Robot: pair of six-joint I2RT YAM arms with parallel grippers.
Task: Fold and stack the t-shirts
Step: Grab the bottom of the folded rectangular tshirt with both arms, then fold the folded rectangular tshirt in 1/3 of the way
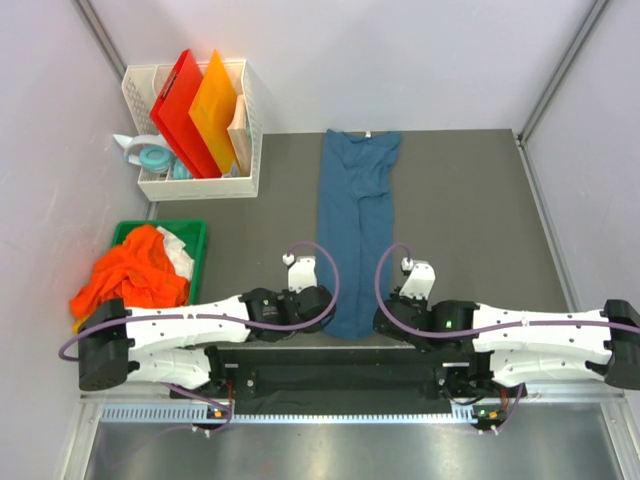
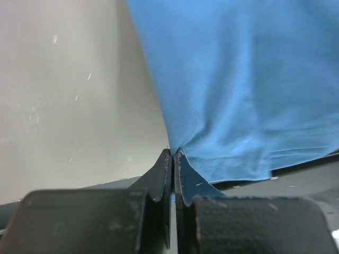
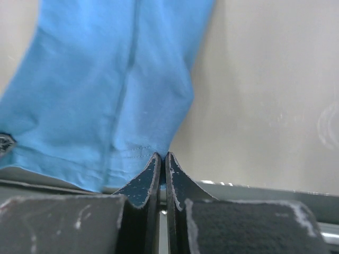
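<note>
The teal-blue t-shirt (image 1: 355, 230) lies as a long narrow strip down the middle of the table, collar at the far end. My left gripper (image 1: 322, 305) is shut on its near left hem corner; the wrist view shows the blue fabric (image 2: 249, 90) pinched between the jaws (image 2: 173, 153). My right gripper (image 1: 384, 318) is shut on the near right hem corner, with fabric (image 3: 106, 90) caught at the jaw tips (image 3: 161, 156). An orange t-shirt (image 1: 130, 275) with white cloth (image 1: 178, 250) beside it is heaped in the green bin (image 1: 190, 232).
A white basket (image 1: 198, 183) at the far left holds rigid red (image 1: 180, 110) and orange boards (image 1: 215, 110). A pair of headphones lies in it. Grey walls close in on both sides.
</note>
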